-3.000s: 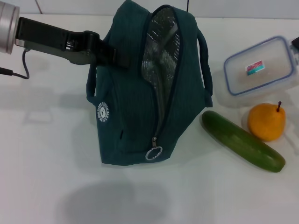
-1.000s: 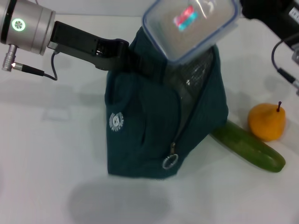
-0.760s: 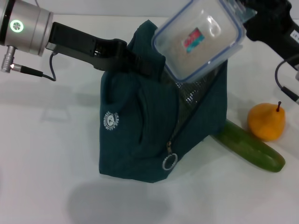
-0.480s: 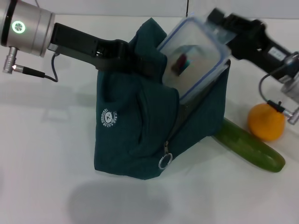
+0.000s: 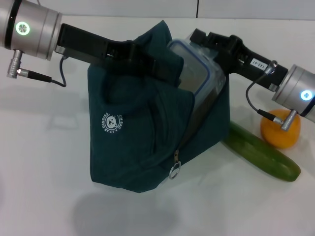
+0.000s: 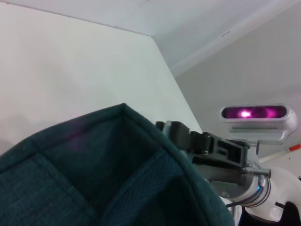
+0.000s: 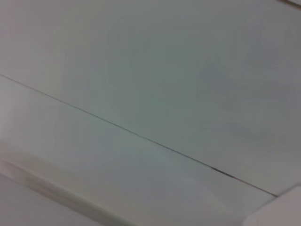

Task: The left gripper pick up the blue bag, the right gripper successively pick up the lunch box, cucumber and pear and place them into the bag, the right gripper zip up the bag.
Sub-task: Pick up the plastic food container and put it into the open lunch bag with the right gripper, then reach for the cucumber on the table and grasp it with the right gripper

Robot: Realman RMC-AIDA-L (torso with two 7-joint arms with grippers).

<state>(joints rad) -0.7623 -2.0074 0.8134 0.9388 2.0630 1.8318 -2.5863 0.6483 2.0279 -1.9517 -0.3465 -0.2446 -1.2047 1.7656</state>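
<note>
The blue bag (image 5: 138,137) hangs tilted over the white table, its top edge pinched by my left gripper (image 5: 155,64), which is shut on the fabric. The clear lunch box (image 5: 194,73) stands on edge, about half sunk into the bag's open mouth. My right gripper (image 5: 209,44) reaches in from the right and is shut on the box's upper end. To the right of the bag, the cucumber (image 5: 263,155) lies on the table. The pear (image 5: 279,132) sits behind it, partly covered by my right arm's cable. The left wrist view shows the bag's fabric (image 6: 94,165) close up and the right gripper (image 6: 188,139) beyond it.
The bag's zipper ring pull (image 5: 174,171) dangles at the lower front. A white table (image 5: 44,187) stretches to the left and front. The right wrist view shows only a pale blank surface.
The lunch box left the table at the right, swung over the bag, turned on edge and went partway into the opening. The bag has tipped and slid leftward in the left gripper.
</note>
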